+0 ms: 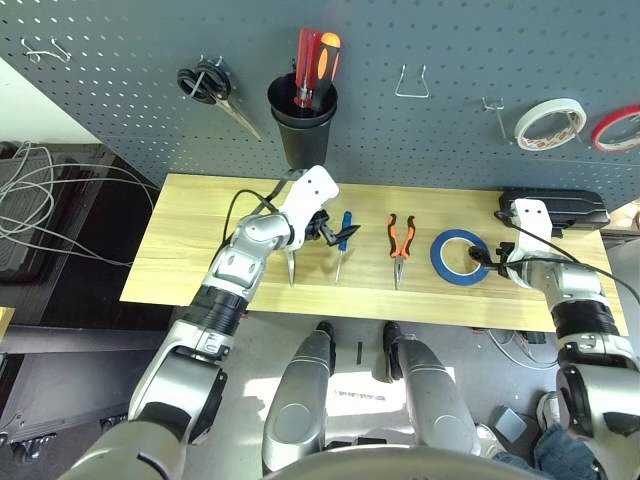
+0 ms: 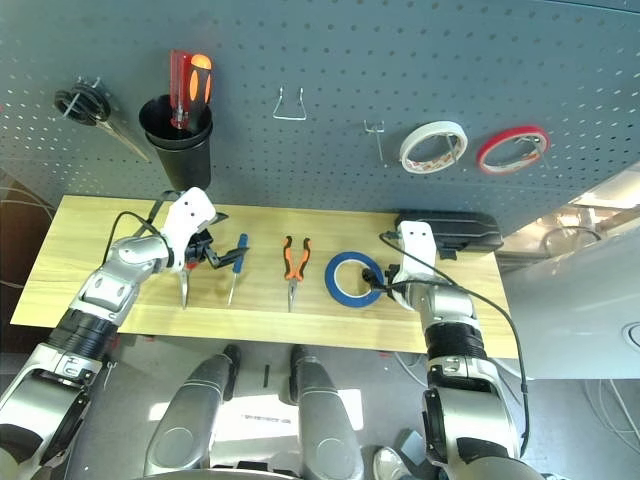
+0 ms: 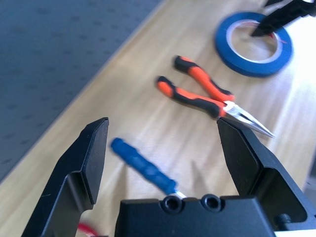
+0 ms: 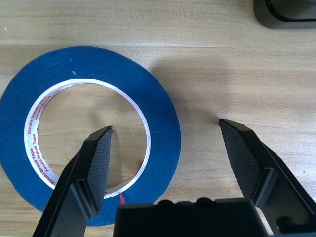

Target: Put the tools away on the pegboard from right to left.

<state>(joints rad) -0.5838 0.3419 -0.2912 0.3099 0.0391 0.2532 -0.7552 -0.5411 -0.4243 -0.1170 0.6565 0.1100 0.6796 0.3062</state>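
Four tools lie in a row on the wooden table point(image 1: 190, 240). From the right they are a blue tape roll point(image 1: 459, 255), orange-and-black pliers point(image 1: 400, 240), a slim blue-handled screwdriver point(image 1: 344, 230) and scissors point(image 1: 291, 265) whose blades point toward me. My right gripper point(image 4: 165, 129) is open and straddles the tape roll point(image 4: 98, 61), one finger over its hole and one outside the ring. My left gripper point(image 1: 325, 232) is open above the scissors' handles, which it mostly hides, close to the screwdriver point(image 3: 143, 165). The dark grey pegboard point(image 1: 450, 50) rises behind the table.
On the pegboard hang black-handled scissors point(image 1: 210, 85), a black cup point(image 1: 302, 120) with two screwdrivers, three bare hooks point(image 1: 411, 82), a white tape roll point(image 1: 548, 122) and a red one point(image 1: 617, 128). A black case point(image 1: 555, 210) lies at the table's back right. Cables point(image 1: 50, 200) trail at left.
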